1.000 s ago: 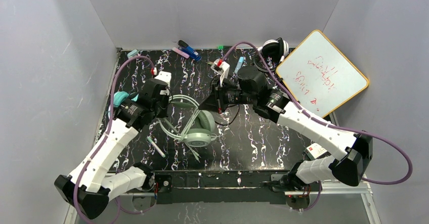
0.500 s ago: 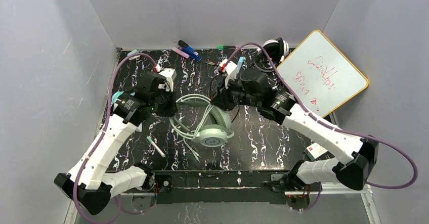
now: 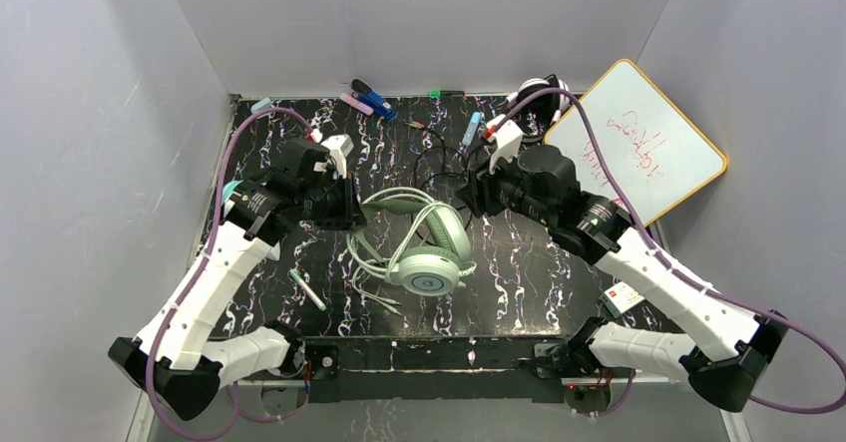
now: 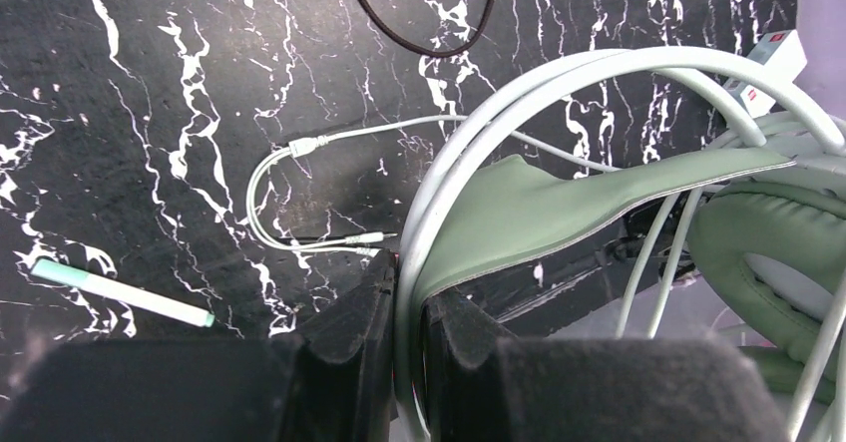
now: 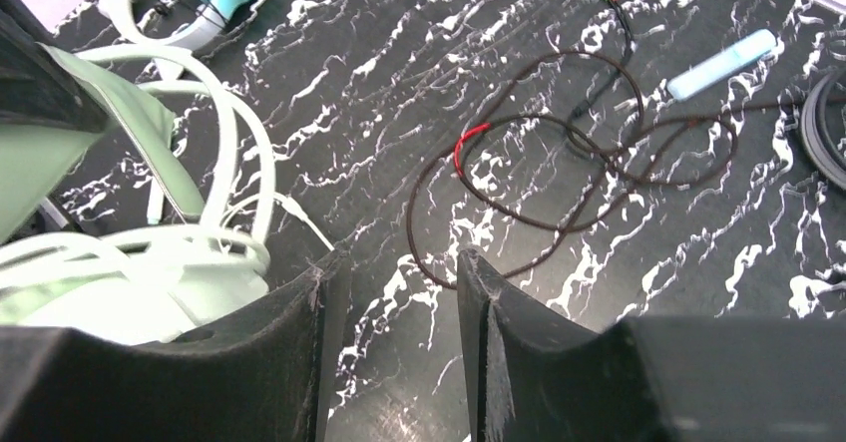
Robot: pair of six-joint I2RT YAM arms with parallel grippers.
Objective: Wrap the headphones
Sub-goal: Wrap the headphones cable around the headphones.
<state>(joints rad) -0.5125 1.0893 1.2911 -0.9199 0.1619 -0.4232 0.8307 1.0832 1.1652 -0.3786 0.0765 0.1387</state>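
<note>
Black marbled table (image 3: 519, 282) between plain grey walls (image 3: 449, 23)

Left arm (image 3: 214, 282) and right arm (image 3: 658, 277) wear glossy white shells between black joints; a purple cable (image 3: 227, 163) loops along each; left end effector (image 4: 404, 297) and right end effector (image 5: 394, 272) have matte black fingers.

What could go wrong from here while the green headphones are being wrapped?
1. The left end effector pinches only the band of the green headphones; the big cups could twist it or slip out.
2. The pale cable lies loose on the table; pulling it may drag the pen near it.
3. The right end effector is open and empty above the dark cable, so it might grab the wrong cable.
</note>
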